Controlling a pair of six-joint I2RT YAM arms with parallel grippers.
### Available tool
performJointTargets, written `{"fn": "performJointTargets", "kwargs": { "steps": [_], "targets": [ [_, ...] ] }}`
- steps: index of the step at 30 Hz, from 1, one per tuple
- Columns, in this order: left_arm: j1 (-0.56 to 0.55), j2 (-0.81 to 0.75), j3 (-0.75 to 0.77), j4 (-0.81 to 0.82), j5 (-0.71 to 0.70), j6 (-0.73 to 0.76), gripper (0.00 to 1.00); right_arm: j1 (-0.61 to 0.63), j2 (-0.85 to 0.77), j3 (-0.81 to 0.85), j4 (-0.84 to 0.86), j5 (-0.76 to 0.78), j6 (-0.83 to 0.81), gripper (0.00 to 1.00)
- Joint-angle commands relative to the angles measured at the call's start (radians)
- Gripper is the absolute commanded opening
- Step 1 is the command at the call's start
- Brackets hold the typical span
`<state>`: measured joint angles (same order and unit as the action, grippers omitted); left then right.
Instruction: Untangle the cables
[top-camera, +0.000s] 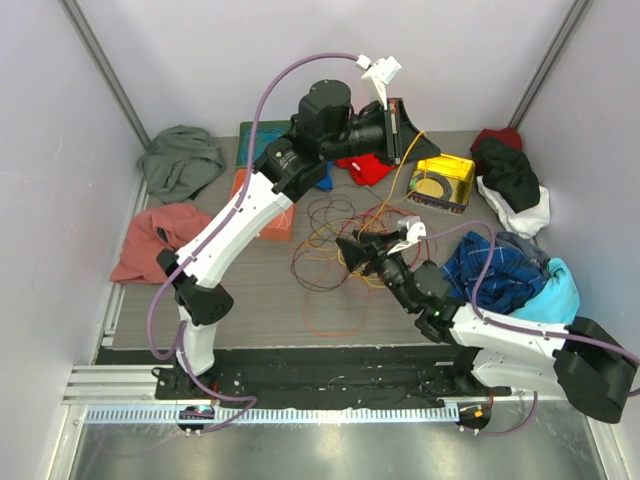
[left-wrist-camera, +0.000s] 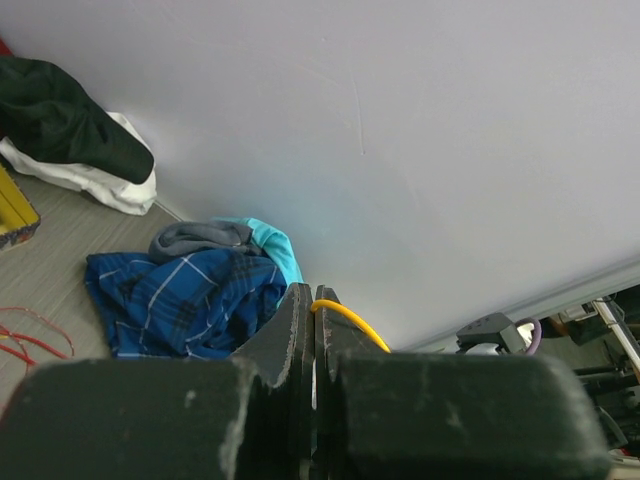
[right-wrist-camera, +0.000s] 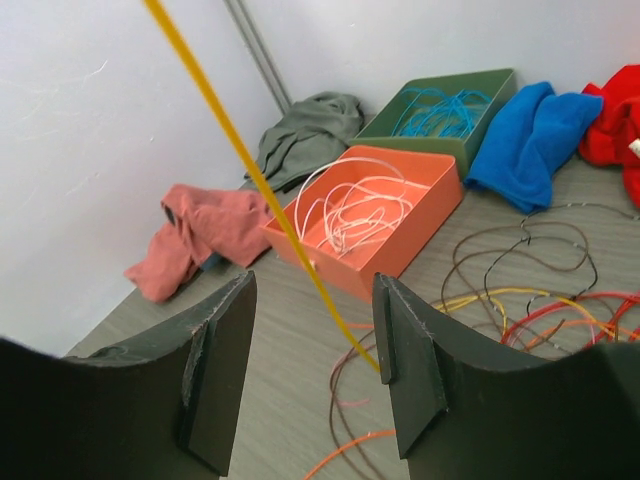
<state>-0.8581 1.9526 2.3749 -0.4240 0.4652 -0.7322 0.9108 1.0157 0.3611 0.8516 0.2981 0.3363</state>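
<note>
The left gripper (left-wrist-camera: 313, 296), pressed together on a yellow cable (left-wrist-camera: 350, 318), holds it taut high over the counter (top-camera: 250, 290), with the right gripper (right-wrist-camera: 312, 340) spread near that strand above the tangle (top-camera: 335, 240), where a harder pull could tighten snags or drag loops along.

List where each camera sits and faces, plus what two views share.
Top external: overhead from behind, looking down on left arm, right arm, cables.
Left wrist: raised, facing wall and plaid cloth; left claw shut on yellow cable.
Right wrist: low, facing orange box; right claw open.
Shared: both wrist views show that yellow cable.
</note>
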Motion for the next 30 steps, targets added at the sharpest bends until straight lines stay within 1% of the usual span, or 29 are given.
{"fn": "performJointTargets", "kwargs": {
  "steps": [1,3,4,5,8,10,11,12,13,14,16,18,19,21,22,24,25,27,28,30],
  "targets": [
    [-0.015,-0.043,0.003,0.041,0.033,-0.015,0.0,0.003,0.095,0.09,0.19,0.078,-0.057,0.57],
    [-0.018,-0.05,-0.005,0.042,0.035,-0.012,0.0,0.005,0.142,0.113,0.225,0.094,-0.057,0.54],
    [-0.018,-0.058,-0.016,0.042,0.036,-0.012,0.0,0.003,0.182,0.128,0.24,0.114,-0.057,0.49],
    [-0.018,-0.061,-0.022,0.042,0.036,-0.01,0.0,0.005,0.193,0.136,0.25,0.122,-0.054,0.3],
    [-0.018,-0.08,-0.032,0.012,0.021,0.025,0.0,0.005,0.164,0.128,0.233,0.11,-0.036,0.08],
    [-0.015,-0.095,-0.032,-0.031,-0.017,0.072,0.0,0.005,0.079,0.11,0.187,0.124,-0.031,0.03],
    [-0.012,-0.099,-0.037,-0.039,-0.023,0.083,0.0,0.005,0.039,0.11,0.103,0.13,-0.028,0.02],
    [-0.009,-0.106,-0.039,-0.045,-0.028,0.089,0.0,0.005,0.003,0.11,0.057,0.133,-0.032,0.02],
    [-0.001,-0.106,-0.043,-0.044,-0.028,0.088,0.0,0.005,-0.031,0.111,0.009,0.141,-0.036,0.02],
    [0.004,-0.109,-0.043,-0.047,-0.028,0.088,0.0,0.007,-0.104,0.113,-0.085,0.159,-0.039,0.02],
    [0.008,-0.109,-0.037,-0.05,-0.025,0.09,0.0,0.007,-0.17,0.114,-0.207,0.183,-0.048,0.02],
    [0.008,-0.109,-0.031,-0.05,-0.025,0.091,0.0,0.005,-0.248,0.108,-0.279,0.229,-0.063,0.02],
    [0.008,-0.11,-0.028,-0.047,-0.025,0.09,0.0,0.005,-0.267,0.102,-0.327,0.248,-0.068,0.04],
    [0.008,-0.112,-0.028,-0.044,-0.022,0.086,0.0,0.005,-0.307,0.088,-0.362,0.285,-0.074,0.09],
    [0.008,-0.113,-0.026,-0.041,-0.02,0.085,0.0,0.005,-0.315,0.085,-0.393,0.289,-0.075,0.21],
    [0.008,-0.112,-0.025,-0.035,-0.007,0.071,0.0,0.005,-0.309,0.073,-0.395,0.309,-0.075,0.34],
    [0.008,-0.11,-0.025,-0.03,0.001,0.059,0.0,0.005,-0.298,0.07,-0.391,0.311,-0.071,0.43],
    [0.004,-0.107,-0.025,-0.001,0.036,0.024,0.0,0.005,-0.255,0.065,-0.375,0.322,-0.08,0.48],
    [0.001,-0.104,-0.025,0.007,0.047,0.014,0.0,0.005,-0.238,0.062,-0.338,0.325,-0.095,0.51],
    [-0.013,-0.101,-0.022,0.022,0.075,-0.003,0.0,0.003,-0.18,0.053,-0.29,0.35,-0.109,0.54]
  ]
}}
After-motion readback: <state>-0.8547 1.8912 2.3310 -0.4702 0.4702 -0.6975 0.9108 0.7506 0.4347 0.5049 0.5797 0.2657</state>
